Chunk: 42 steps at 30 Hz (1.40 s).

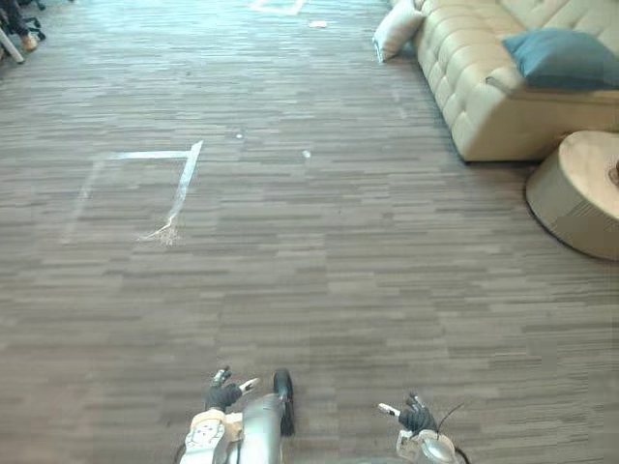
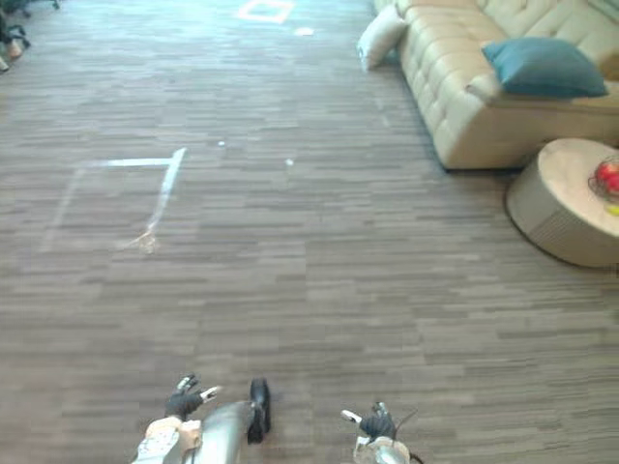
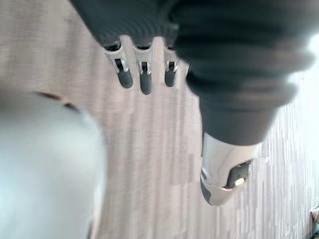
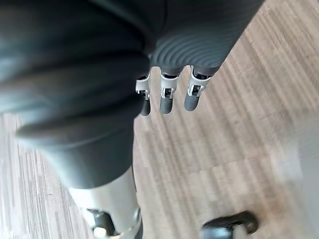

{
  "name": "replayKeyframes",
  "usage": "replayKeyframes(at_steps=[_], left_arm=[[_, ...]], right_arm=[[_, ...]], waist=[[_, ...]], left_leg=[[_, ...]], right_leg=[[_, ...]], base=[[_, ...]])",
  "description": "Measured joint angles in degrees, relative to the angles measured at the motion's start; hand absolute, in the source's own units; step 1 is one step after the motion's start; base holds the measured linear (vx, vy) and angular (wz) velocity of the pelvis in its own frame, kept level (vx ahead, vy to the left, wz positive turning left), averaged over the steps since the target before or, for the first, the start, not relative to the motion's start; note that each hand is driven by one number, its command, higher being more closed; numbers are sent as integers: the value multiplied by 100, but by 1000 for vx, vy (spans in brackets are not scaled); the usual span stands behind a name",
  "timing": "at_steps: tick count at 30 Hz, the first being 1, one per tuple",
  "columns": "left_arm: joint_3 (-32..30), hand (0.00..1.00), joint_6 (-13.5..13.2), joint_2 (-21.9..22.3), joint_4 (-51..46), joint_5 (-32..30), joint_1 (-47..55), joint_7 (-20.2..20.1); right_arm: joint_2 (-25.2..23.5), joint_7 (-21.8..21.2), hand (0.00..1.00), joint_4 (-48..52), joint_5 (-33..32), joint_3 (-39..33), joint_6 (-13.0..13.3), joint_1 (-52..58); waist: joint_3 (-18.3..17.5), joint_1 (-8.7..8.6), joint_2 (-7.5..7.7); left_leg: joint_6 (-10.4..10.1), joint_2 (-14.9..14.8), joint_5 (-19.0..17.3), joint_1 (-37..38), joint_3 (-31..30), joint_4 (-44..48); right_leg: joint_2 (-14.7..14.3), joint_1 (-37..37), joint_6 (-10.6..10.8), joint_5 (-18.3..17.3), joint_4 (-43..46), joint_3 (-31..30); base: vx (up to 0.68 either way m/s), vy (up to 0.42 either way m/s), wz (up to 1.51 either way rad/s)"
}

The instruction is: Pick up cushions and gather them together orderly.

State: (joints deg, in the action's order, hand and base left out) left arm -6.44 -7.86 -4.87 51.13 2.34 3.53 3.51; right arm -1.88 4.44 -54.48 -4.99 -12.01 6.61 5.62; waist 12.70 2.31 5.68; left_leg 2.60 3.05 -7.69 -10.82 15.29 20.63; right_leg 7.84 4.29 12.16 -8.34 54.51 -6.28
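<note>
Teal cushion [image 1: 561, 56]: plump and smooth, with soft corners. It lies on the seat of the sofa [image 1: 484, 97], near the sofa's near end.
Pale cushion [image 1: 397, 29]: cream-white, close to the sofa's own colour. It stands on the floor [image 1: 319, 280] and leans against the sofa's long front side, well apart from the teal one.
Sofa: cream and tufted. It runs along the right side of the scene, with its long front edge facing the bare floor.
Table [image 1: 571, 208]: low, round and pale, just beside the sofa's near end. Something red [image 2: 607, 176] lies on top, too small to identify.
Floor marks: a corner of white tape [image 1: 184, 174] lies left of centre, frayed at its near end, and a smaller tape square [image 2: 263, 11] lies far off.
Open room: a wide stretch of grey-brown striped floor lies between the hands and the sofa.
Left hand [image 1: 222, 394]: low at the near edge, over the floor. Its fingers [image 3: 145, 82] are straight and its thumb stands apart — it holds nothing.
Right hand [image 1: 416, 418]: low at the near edge, right of the left hand. Its fingers [image 4: 168, 99] are straight and relaxed — it holds nothing.
</note>
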Motion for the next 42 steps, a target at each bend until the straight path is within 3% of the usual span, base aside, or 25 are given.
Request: replayKeyframes(at_steps=[3, 7, 9, 10, 12, 13, 14, 15, 16, 17, 18, 22, 24, 25, 27, 28, 29, 30, 31, 34, 35, 37, 38, 40, 42], left_arm=[[98, 0, 89, 114, 84, 1, 36, 21], [405, 0, 91, 195, 247, 1, 34, 7], [448, 0, 89, 252, 283, 0, 15, 6], [458, 0, 78, 339, 287, -5, -34, 6], [379, 0, 89, 426, 348, -5, -36, 12], [253, 0, 90, 567, 383, -5, -8, 12], [166, 0, 85, 704, 344, -14, -15, -12], [18, 0, 70, 805, 234, -5, -73, -10], [-12, 0, 83, 795, 229, -7, 12, -27], [-93, 0, 94, 805, 142, 1, 64, -35], [-252, 0, 96, 791, 26, 8, 128, 0], [-300, 0, 8, 610, -391, 77, 357, 13], [-333, 0, -50, 578, -457, 250, 402, 27], [-346, 0, -66, 589, -464, 379, 405, 37], [-274, 0, -104, 633, -499, 528, 450, 101], [-255, 0, -135, 591, -482, 564, 435, 103], [-223, 0, -126, 343, -422, 545, 316, 94], [-207, 0, -128, 304, -434, 509, 268, 75], [-208, 0, -129, 299, -430, 510, 270, 76], [-9, 0, -77, 75, -107, 431, 149, 87], [13, 0, -53, 70, -76, 427, 132, 89], [189, 0, -18, 163, -64, 384, 142, 98], [260, 0, -18, 174, -61, 382, 164, 93], [419, 0, -10, 206, 55, 345, 143, 73], [422, 0, -9, 294, 103, 340, 101, 72]], right_arm=[[110, -2, 0, 386, 14, -12, 33, 115], [192, -14, 0, 699, -6, -68, 138, 109], [186, -14, 0, 749, -4, -93, 138, 99], [192, -15, 0, 793, -8, -124, 131, 96], [194, -15, 0, 816, -12, -128, 122, 89], [240, -16, 0, 855, -4, -127, 121, 10], [258, -20, 0, 872, -12, -150, 120, -34], [310, -65, 0, 945, -7, -166, 122, -49], [317, -63, 0, 971, 3, -126, 109, -34], [453, -59, 0, 1013, 9, -49, 60, -71], [451, -39, 0, 923, -10, -57, 37, -113], [346, 16, 0, 710, -18, 177, -58, -86], [270, 18, 0, 506, -16, 200, -72, -194], [249, 21, 0, 368, -16, 195, -71, -233], [266, 32, 0, 287, -15, 226, -64, -198], [240, 42, 0, 175, -14, 290, -62, -225], [74, 51, 0, 135, -15, 334, -55, -307], [56, 50, 0, 137, -14, 273, -36, -248], [52, 50, 0, 135, -15, 252, -36, -221], [30, 55, 0, 141, -12, 90, -4, -64], [48, 53, 0, 149, -10, 92, 3, -59], [183, 44, 0, 524, -1, 83, 56, 168], [195, 44, 0, 597, -1, 85, 64, 228], [191, 23, 0, 810, -58, 40, 124, 269], [186, 8, 0, 872, -106, 6, 174, 243]], waist=[[110, -58, -285], [68, -298, -446], [66, -348, -445], [77, -372, -458], [53, -428, -570], [39, -404, -780], [83, -427, -832], [172, -493, -866], [126, -464, -921], [151, -462, -1227], [215, -328, -1296], [230, -142, -906], [233, -25, -839], [244, 87, -818], [197, 156, -916], [186, 196, -854], [63, 133, -491], [59, 86, -376], [49, 99, -351], [24, 4, -139], [27, 3, -138], [61, -39, -379], [44, -77, -409], [42, -254, -462], [40, -303, -472]], left_leg=[[73, -35, -675, 1164, 1, -167], [-70, -255, -968, 2497, -117, -1041], [-111, -293, -994, 2807, -202, -1293], [-399, -379, -1158, 3201, -367, -1403], [-580, -577, -1263, 3497, -502, -1349], [-673, -796, -1199, 3571, -558, -1121], [-778, -840, -818, 3356, -655, -222], [-671, -949, 43, 2845, -684, 1383], [-697, -1060, 404, 2621, -692, 1922], [-777, -1603, 708, 1876, -554, 3729], [-608, -1914, 253, 1296, -402, 4714], [-673, -1748, -371, 2, 5, 4048], [-636, -1331, -440, -377, 206, 1834], [-680, -1040, -63, -456, 122, 353], [-670, -929, 748, -718, -74, -723], [-311, -879, 1281, -691, -148, -624], [10, -558, 1258, -648, -107, -626], [159, -497, 896, -685, -60, -226], [175, -475, 764, -670, -41, -108], [130, -78, -286, 242, -192, 139], [132, -53, -354, 367, -208, 112], [169, -48, -810, 1493, -389, -394], [165, -72, -859, 1681, -449, -514], [72, -231, -1005, 2454, -598, -985], [-7, -353, -1130, 2888, -645, -1226]], right_leg=[[111, -921, -658, -489, 1032, 663], [-66, -2459, -980, -792, -1054, 1891], [-156, -2640, -1035, -398, -2392, 2047], [-350, -2705, -1238, 367, -3737, 1963], [-526, -2629, -1643, 1267, -3595, 1796], [-576, -2671, -1764, 1033, -2957, 1917], [-418, -2662, -1759, 435, -2217, 2016], [-339, -2557, -1616, 16, -1675, 2173], [-382, -2381, -1589, 33, -1951, 2134], [-701, -1727, -1866, -417, -2319, 2256], [-918, -1164, -1959, -658, -2563, 2137], [-942, 265, -1823, -844, -3731, 1866], [-886, 990, -1637, -841, -4337, 1598], [-818, 1316, -1515, -891, -4596, 1447], [-952, 1690, -1363, -952, -4908, 1142], [-905, 1817, -1303, -986, -4939, 998], [-540, 1847, -1218, -909, -4850, 915], [-376, 1683, -846, -680, -4324, 714], [-365, 1651, -743, -617, -4142, 656], [-142, 388, 34, 488, -422, 405], [-108, 229, -1, 432, -116, 445], [-62, -913, -731, -322, 834, 930], [-76, -1142, -797, -457, 766, 1057], [-114, -2062, -999, -763, -333, 1619], [-173, -2466, -1028, -509, -1756, 1825]], base=[[716, 202, -19], [696, 60, 17], [814, -60, 51], [902, -118, 67], [832, -130, 45], [884, -187, 31], [995, -261, 41], [916, -293, 34], [647, -241, 6], [646, -157, -42], [683, -94, -45], [724, -106, -31], [737, 17, -65], [752, 75, -61], [642, 143, -67], [918, 282, -43], [953, 328, -10], [958, 341, 13], [765, 287, 15], [706, 217, 31], [618, 117, 17], [666, 84, 11], [477, 21, 33], [685, -61, 51], [698, -99, 42]])
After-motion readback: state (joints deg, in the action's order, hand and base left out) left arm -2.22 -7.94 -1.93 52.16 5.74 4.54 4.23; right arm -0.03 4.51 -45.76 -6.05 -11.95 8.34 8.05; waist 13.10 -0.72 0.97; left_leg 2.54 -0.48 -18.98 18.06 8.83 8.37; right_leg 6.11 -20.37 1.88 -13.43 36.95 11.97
